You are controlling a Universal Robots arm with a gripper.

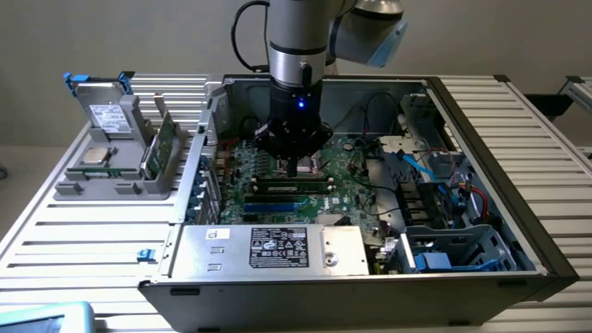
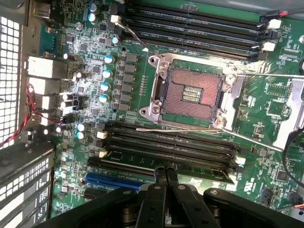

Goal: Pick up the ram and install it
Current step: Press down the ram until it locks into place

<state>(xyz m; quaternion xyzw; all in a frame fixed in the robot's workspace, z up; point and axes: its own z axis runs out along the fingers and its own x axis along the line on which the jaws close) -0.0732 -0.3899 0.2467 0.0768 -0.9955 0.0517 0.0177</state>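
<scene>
The ram (image 1: 291,184), a slim green stick with dark chips, sits lengthwise in a memory slot on the motherboard (image 1: 347,166) inside the open computer case. In the wrist view the ram (image 2: 204,172) shows as a green strip in the slot nearest my fingers. My gripper (image 1: 301,168) hangs straight down over the middle of the stick. Its fingers are shut together with nothing between them, and the gripper (image 2: 166,167) tips rest on or just above the stick's top edge; I cannot tell whether they touch.
The empty processor socket (image 2: 192,92) lies just beyond the slots. A power supply box (image 1: 277,250) fills the case's front. At the exterior view's left a grey holder (image 1: 102,187) carries a drive (image 1: 111,118), a silver chip (image 1: 96,155) and another upright green board (image 1: 163,146).
</scene>
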